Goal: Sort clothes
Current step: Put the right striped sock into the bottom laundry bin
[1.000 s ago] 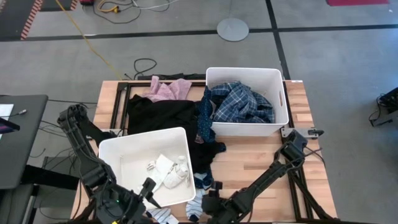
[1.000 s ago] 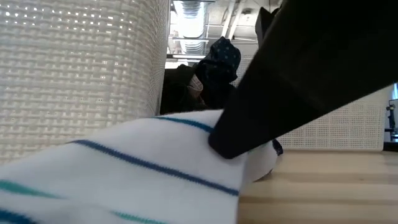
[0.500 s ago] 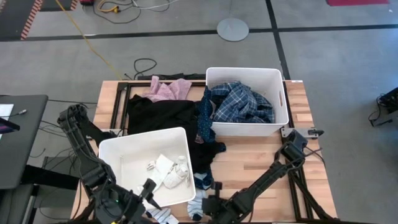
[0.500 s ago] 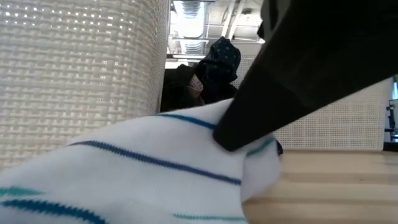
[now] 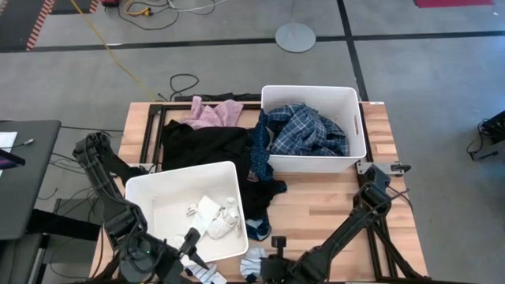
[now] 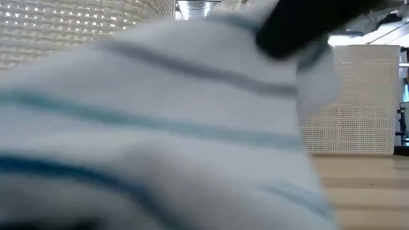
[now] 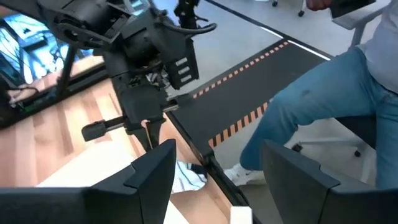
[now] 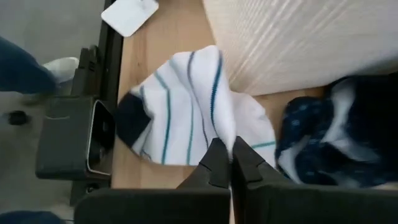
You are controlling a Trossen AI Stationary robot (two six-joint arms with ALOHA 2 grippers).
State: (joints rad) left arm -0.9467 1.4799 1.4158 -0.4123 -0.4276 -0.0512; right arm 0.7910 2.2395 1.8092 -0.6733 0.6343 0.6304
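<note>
Fabric bunched between the closed fingers of the right gripper (image 8: 231,154): a white striped sock (image 8: 186,106), pinched at a fold near its middle. In the high view this gripper (image 5: 267,267) sits at the bottom centre of the frame, at the table's near edge, with the sock (image 5: 254,260) just beside the lower right corner of the near white bin (image 5: 142,183). The low view is almost filled by the sock's blurred white cloth and blue-green stripes (image 6: 147,128), which suggests it is off the wood and hanging from the pinch.

The left gripper (image 7: 214,171), at the lower left of the high view (image 5: 188,251), hangs with its fingers apart and holds nothing.

The sock looks light, limp and stretchy; it will drape and swing under the fingers, and a pinch on one fold could slip if only a single layer is caught. A hold through both layers near the middle seems the safest place, as it keeps the toe and the dark cuff from trailing.

Other clothes lie above in the high view: a dark blue patterned piece (image 5: 258,227) close to the sock, a large black garment (image 5: 205,146), a pink garment (image 5: 215,114) at the table's upper left, and a blue-white plaid shirt (image 5: 308,130) in the far white bin (image 5: 357,118). Small white socks (image 5: 215,214) lie in the near bin.
</note>
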